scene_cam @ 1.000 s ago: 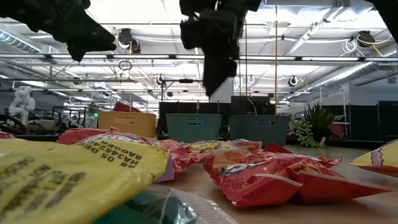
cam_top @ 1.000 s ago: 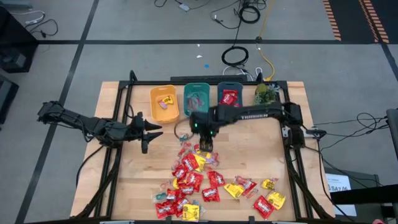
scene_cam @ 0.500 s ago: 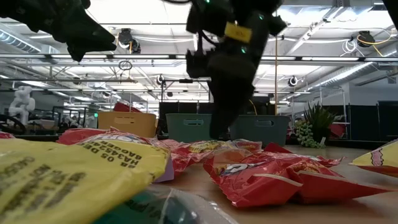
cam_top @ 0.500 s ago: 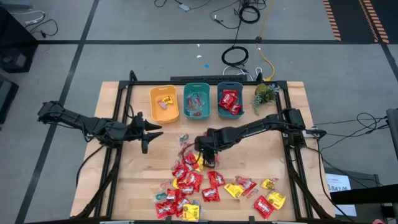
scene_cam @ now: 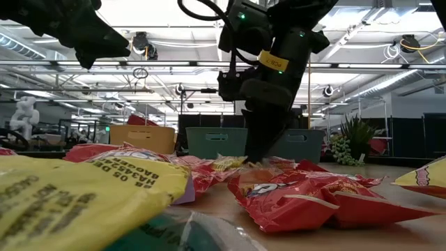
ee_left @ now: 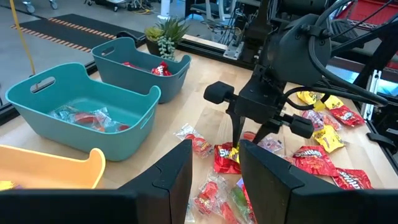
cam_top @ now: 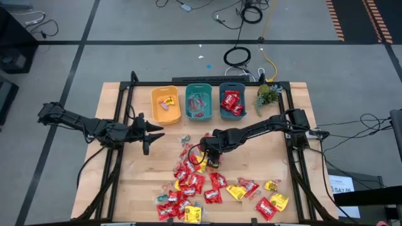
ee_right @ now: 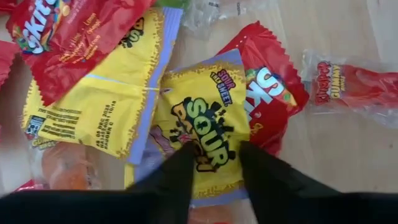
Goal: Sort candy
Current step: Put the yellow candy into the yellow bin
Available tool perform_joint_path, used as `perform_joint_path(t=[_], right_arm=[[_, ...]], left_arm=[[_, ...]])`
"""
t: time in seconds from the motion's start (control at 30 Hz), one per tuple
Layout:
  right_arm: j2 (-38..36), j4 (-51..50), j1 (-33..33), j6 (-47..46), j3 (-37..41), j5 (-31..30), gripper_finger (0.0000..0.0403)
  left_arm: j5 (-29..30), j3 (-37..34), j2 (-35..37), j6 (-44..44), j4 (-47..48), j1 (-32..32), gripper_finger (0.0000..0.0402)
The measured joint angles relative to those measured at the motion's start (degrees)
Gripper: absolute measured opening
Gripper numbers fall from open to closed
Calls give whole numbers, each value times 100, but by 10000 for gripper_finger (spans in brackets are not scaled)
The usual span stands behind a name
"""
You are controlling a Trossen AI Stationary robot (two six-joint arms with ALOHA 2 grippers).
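Right tool [ee_right: 214, 165] pinches what looks like a yellow packet [ee_right: 202, 134] atop the candy pile; left tool [cam_top: 146, 133], released, waits at nine o'clock.

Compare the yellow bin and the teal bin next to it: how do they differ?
The yellow bin sits at the row's left end in the high view; the middle teal bin is between two others. The yellow bin holds very little, one yellow packet showing; the teal bin holds several clear-wrapped pieces. Both are the same shape, open-topped, at the table's far edge.
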State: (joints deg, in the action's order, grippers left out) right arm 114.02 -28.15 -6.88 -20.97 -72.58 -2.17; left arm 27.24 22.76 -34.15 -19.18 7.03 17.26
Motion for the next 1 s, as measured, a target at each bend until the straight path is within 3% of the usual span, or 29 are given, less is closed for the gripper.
perform_joint_path(t=[0.1, 0.17, 0.43, 0.6, 1.0], right_arm=[[2, -8, -11, -4, 0, 19, 33], [0, -8, -26, 0, -2, 34, 13], [-212, -892, -43, -83, -347, 164, 6], [-636, -889, -36, -74, -463, 131, 5], [-824, -1158, 57, -105, -459, 91, 8]], left_arm=[[0, 0, 0, -2, 0, 0, 141], [0, 0, 0, -2, -2, 0, 141], [0, 0, -2, -4, -4, 0, 141], [0, 0, 0, -3, -4, 0, 141], [-15, 0, -1, -7, -4, 0, 141]])
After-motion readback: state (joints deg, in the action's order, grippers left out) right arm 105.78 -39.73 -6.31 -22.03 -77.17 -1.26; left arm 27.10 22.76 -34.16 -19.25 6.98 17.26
